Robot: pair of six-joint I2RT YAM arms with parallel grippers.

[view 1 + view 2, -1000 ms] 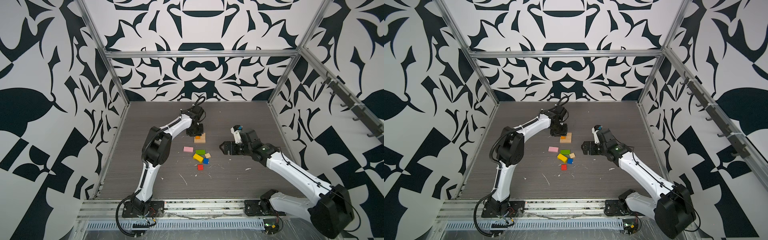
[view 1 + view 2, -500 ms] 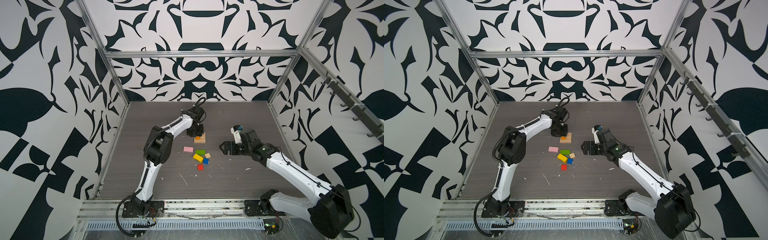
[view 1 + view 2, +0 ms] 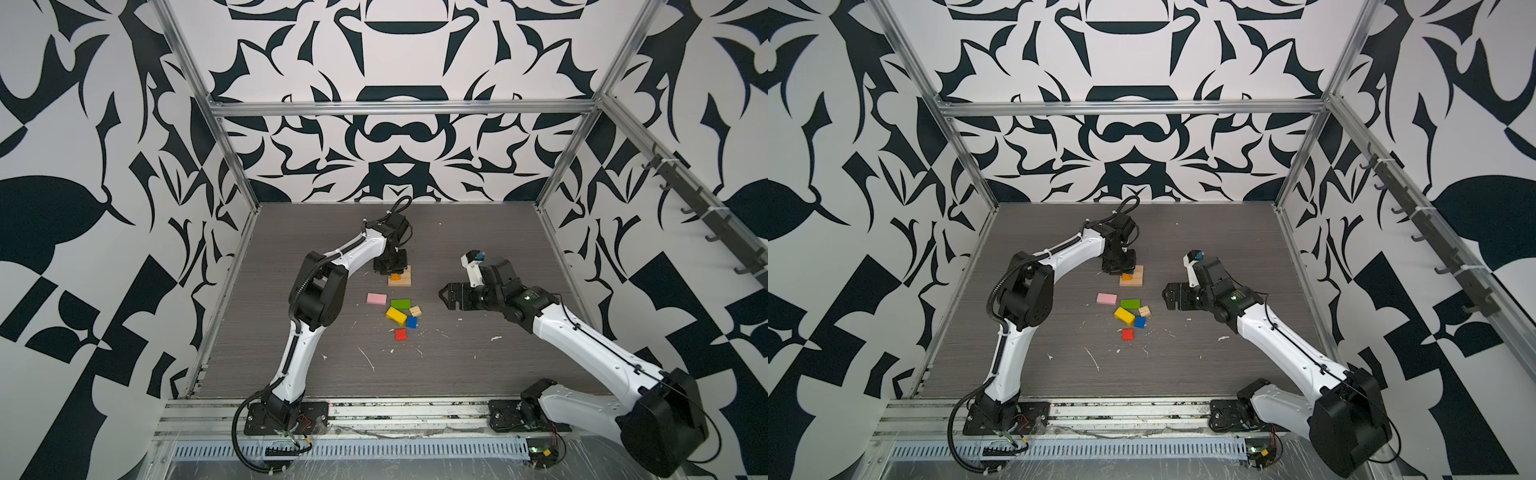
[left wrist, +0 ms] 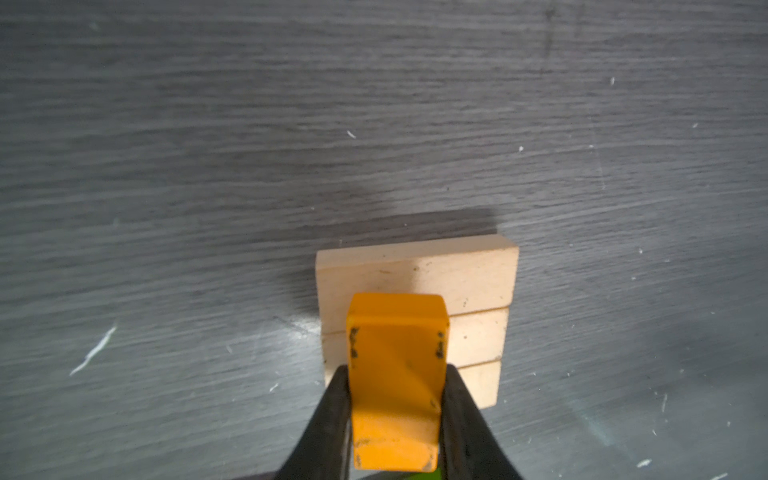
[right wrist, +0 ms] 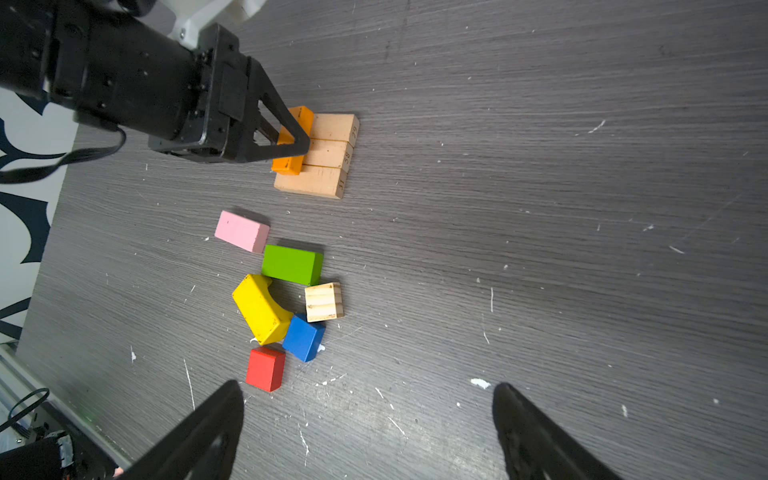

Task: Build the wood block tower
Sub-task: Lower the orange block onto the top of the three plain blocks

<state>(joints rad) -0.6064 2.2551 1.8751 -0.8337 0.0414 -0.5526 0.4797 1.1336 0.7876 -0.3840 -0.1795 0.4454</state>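
The left gripper (image 4: 397, 370) has its jaws clamped on the long sides of the orange block (image 4: 397, 332), carrying it lengthwise across the three tan bars (image 4: 469, 274) that lie side by side as the tower's base. The block sits over one end of that base, crossing the bars. A soft shadow on the wood beyond it suggests it is very close, but whether it rests on the bars I cannot tell.

This looks like the start of the second layer. The next move calls for seating the block flat, square to the bars and along one edge of the base so the pink block (image 5: 242, 237) fits beside it, then releasing without dragging it.

Near the base, on the table (image 5: 540, 208), lie pink, then green (image 5: 292, 264), the yellow block (image 5: 259, 309), plain cube (image 5: 323, 302), blue (image 5: 303, 337) and red (image 5: 266, 369). The right gripper (image 5: 368, 395) hangs well apart from the base, jaws wide apart and empty.
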